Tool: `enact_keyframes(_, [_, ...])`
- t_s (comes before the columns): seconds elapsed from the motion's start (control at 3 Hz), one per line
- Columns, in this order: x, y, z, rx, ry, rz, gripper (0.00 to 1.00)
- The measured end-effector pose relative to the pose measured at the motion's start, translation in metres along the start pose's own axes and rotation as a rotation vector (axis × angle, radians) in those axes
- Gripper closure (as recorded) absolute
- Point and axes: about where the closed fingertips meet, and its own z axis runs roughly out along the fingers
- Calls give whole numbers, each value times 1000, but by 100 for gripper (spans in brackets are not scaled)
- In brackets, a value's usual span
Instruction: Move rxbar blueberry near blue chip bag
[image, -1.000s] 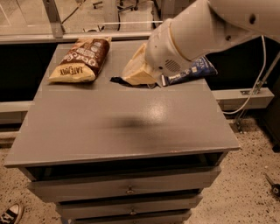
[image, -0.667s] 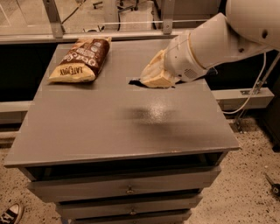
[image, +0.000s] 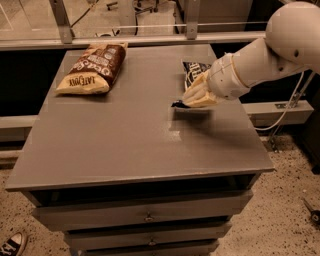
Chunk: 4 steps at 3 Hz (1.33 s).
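Observation:
My gripper (image: 187, 101) reaches in from the right and sits low over the grey table top (image: 135, 145), right of centre. It is shut on the rxbar blueberry (image: 177, 104), of which only a small dark end sticks out at the fingertips, at or just above the table surface. The blue chip bag (image: 192, 71) lies directly behind the gripper at the right rear of the table. It is partly hidden by the gripper and wrist. The bar's end is a short way in front of the bag.
A brown-and-tan chip bag (image: 93, 70) lies at the table's back left. The table is a drawer cabinet with drawers (image: 147, 217) below. A rail and glass run behind it. A cable (image: 285, 112) hangs at the right, and a shoe (image: 11, 245) is on the floor.
The gripper has carried the bar to the right and down, from over the middle rear of the table to table level, just in front of the blue chip bag.

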Motion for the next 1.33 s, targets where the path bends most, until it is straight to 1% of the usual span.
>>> enact_keyframes(0.33, [40,-8,8,-69,16,-34,85])
enact_keyframes(0.67, [67,-15,4,-124,52,-66,62])
enact_keyframes(1.0, [84,-22,-9,-145,94,-84,39])
enact_keyframes(1.33, [90,-36,-36,-83,98,-60,8])
